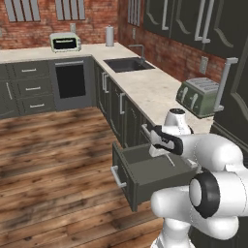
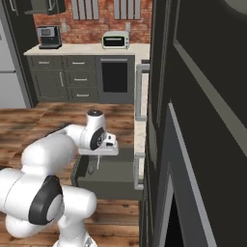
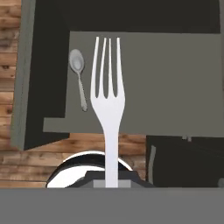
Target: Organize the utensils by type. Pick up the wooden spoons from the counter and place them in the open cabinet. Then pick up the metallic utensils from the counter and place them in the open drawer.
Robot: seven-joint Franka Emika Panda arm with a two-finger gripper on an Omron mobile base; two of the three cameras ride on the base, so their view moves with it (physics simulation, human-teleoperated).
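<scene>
Silver fork (image 3: 108, 94): flat, smooth metal w/ four slim tines and narrow straight handle, pinched at handle end by gripper (image 3: 112, 181), jaws pressed nearly together on it; fork hangs above the open drawer (image 3: 183, 87). Drawer: matte dark-grey box w/ flat floor and silver bar handle, pulled out under beige speckled counter (image 1: 145, 87). Small metal spoon (image 3: 78, 74), oval bowl and thin stem, lies on drawer floor just beside the tines. Below: wood-plank floor (image 1: 53, 155).

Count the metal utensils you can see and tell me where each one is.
2. The silver fork is held in the shut gripper above the open drawer; the small metal spoon lies inside it.
</scene>
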